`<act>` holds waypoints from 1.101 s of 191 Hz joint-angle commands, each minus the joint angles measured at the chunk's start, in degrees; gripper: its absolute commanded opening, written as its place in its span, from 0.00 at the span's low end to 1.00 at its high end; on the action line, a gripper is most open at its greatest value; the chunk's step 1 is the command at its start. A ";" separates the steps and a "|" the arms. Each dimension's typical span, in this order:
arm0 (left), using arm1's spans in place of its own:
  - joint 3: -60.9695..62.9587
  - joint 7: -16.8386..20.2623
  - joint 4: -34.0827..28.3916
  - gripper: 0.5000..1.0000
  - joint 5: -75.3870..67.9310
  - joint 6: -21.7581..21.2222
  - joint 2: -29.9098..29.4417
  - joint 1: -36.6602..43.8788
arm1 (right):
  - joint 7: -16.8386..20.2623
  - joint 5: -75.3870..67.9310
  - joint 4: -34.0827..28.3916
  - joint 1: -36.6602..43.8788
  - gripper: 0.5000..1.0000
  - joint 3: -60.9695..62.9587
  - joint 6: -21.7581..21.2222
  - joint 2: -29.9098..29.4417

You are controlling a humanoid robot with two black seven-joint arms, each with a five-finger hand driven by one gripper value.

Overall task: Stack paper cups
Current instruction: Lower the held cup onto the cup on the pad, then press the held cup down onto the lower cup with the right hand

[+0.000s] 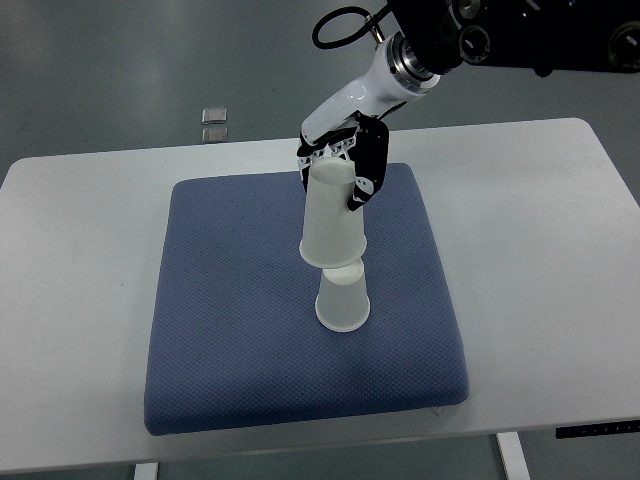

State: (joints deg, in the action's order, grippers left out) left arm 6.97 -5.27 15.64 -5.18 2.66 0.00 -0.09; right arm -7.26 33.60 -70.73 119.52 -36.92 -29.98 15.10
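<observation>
Cups – two: lower cup on pad | right hand grips upper cup

White forearm, black fingers — looped black cable.

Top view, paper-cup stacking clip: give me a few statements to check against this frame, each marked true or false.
1. The right hand grips the upper cup. True.
2. Both cups stand mouth up. False: both are upside down, mouth down.
3. The lower cup sits on the blue mat. True.
4. The left hand steadies the lower cup. False: no left hand is in view.
5. The mat lies on the white table. True.
</observation>
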 commanded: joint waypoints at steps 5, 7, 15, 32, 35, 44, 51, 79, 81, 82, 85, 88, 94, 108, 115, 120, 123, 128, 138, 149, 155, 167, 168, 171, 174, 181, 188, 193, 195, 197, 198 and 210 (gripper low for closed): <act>-0.02 0.00 0.00 1.00 -0.01 -0.02 0.00 0.00 | 0.05 -0.11 -0.02 -0.60 0.05 0.00 2.39 0.11; -0.02 0.00 0.00 1.00 -0.01 -0.02 0.00 0.00 | 0.05 -0.11 -0.02 -0.69 0.05 0.00 2.56 0.11; -0.02 0.00 -0.08 1.00 -0.01 -0.02 0.00 0.00 | 0.14 -0.20 -0.02 -0.78 0.05 0.00 3.09 0.11; -0.02 0.00 -0.08 1.00 -0.01 -0.02 0.00 0.00 | 0.31 -1.78 -0.72 -0.95 0.04 -0.17 3.44 0.72; -0.02 0.00 -0.08 1.00 -0.01 -0.02 0.00 0.00 | 0.31 -2.31 -0.98 -0.95 0.04 -0.26 3.53 0.90; -0.02 0.00 -0.08 1.00 -0.01 -0.02 0.00 0.00 | 0.75 -3.10 -1.60 -0.86 0.03 -0.26 3.62 0.99; -0.02 0.00 -0.17 1.00 -0.01 -0.02 0.00 0.00 | 1.19 -3.45 -1.77 -0.86 0.03 -0.26 3.79 1.16; -0.02 0.00 -0.17 1.00 -0.01 -0.02 0.00 0.00 | 1.46 -3.54 -2.65 -1.04 0.03 -0.52 5.20 2.39; -0.02 0.00 -0.08 1.00 -0.01 -0.02 0.00 0.00 | 1.46 -3.54 -2.83 -1.04 0.03 -0.61 5.29 2.57; -0.11 0.00 -0.17 1.00 -0.01 -0.02 0.00 0.00 | 1.46 -3.54 -3.00 -1.04 0.03 -0.61 5.29 2.66; -0.02 0.00 -0.17 1.00 -0.01 -0.02 0.00 0.00 | 1.46 -3.54 -3.09 -1.04 0.03 -0.61 5.29 2.83; -0.02 0.00 -0.08 1.00 -0.01 -0.02 0.00 0.00 | 1.46 -3.54 -3.36 -1.13 0.03 -0.61 5.46 3.10; -0.02 0.00 -0.17 1.00 -0.01 -0.02 0.00 0.00 | 1.46 -3.54 -3.62 -1.22 0.03 -0.61 5.99 3.36; -0.02 0.00 -0.08 1.00 -0.01 -0.02 0.00 0.00 | 1.46 -3.54 -4.06 -1.57 0.03 -0.79 7.66 3.80; -0.02 0.00 -0.08 1.00 -0.01 -0.02 0.00 0.00 | 1.54 -3.54 -4.06 -2.01 0.03 -0.79 8.27 4.06; -0.02 0.00 -0.08 1.00 -0.01 -0.02 0.00 0.00 | 1.54 -3.54 -4.06 -2.18 0.03 -0.79 8.45 4.24; -0.02 0.00 -0.08 1.00 -0.01 -0.02 0.00 0.00 | 1.54 -3.54 -4.06 -2.36 0.03 -0.79 8.45 4.33; -0.02 0.00 -0.08 1.00 -0.01 -0.02 0.00 0.00 | 1.54 -3.54 -4.23 -2.71 0.03 -0.79 8.63 4.50; -0.02 0.00 -0.08 1.00 -0.01 -0.02 0.00 0.00 | 1.54 -3.54 -4.41 -3.24 0.03 -0.79 8.80 4.77; -0.02 0.00 -0.17 1.00 -0.01 -0.02 0.00 0.00 | 1.54 -3.54 -4.59 -3.68 0.03 -0.79 8.98 5.21; -0.02 0.00 -0.17 1.00 -0.01 -0.02 0.00 0.00 | 1.54 -3.54 -4.68 -4.03 0.03 -0.79 9.07 5.47; -0.02 0.00 -0.17 1.00 -0.01 -0.02 0.00 0.00 | 1.54 -3.54 -5.20 -4.20 0.03 -0.79 9.07 5.73; -0.02 0.00 -0.17 1.00 -0.01 -0.02 0.00 0.00 | 1.54 -3.54 -5.20 -4.20 0.03 -0.79 9.07 5.73; -0.02 0.00 -0.17 1.00 -0.01 -0.02 0.00 0.00 | 1.54 -3.63 -5.47 -4.20 0.03 -0.79 9.07 5.82; -0.02 0.00 -0.17 1.00 -0.01 -0.02 0.00 0.00 | 1.54 -3.54 -5.55 -4.20 0.03 -0.79 9.07 5.91; -0.02 0.00 -0.08 1.00 -0.01 -0.02 0.00 0.00 | 1.54 -3.54 -5.91 -4.29 0.03 -0.79 9.07 6.26; -0.02 0.00 0.00 1.00 -0.01 -0.02 0.00 0.00 | 1.54 -3.54 -6.17 -4.64 0.03 -0.87 9.07 6.70; -0.02 0.00 0.00 1.00 -0.01 -0.02 0.00 0.00 | 1.54 -3.54 -6.26 -4.82 0.03 -0.79 9.15 6.79; -0.02 0.00 0.00 1.00 -0.01 -0.02 0.00 0.00 | 1.54 -3.54 -6.26 -4.82 0.03 -0.79 9.15 6.79; -0.02 0.00 0.00 1.00 -0.01 -0.02 0.00 0.00 | 1.54 -3.54 -6.26 -4.91 0.03 -0.79 9.15 6.79; -0.02 0.00 0.00 1.00 -0.01 -0.02 0.00 0.00 | 1.54 -3.54 -6.26 -4.91 0.03 -0.79 9.15 6.79; -0.02 0.00 0.00 1.00 -0.01 -0.02 0.00 0.00 | 1.54 -3.54 -6.26 -5.08 0.03 -0.87 9.33 6.88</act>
State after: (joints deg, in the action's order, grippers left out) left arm 6.94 -5.27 15.61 -5.18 2.63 0.00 -0.08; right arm -5.71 30.05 -76.84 114.81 -37.71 -20.85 21.70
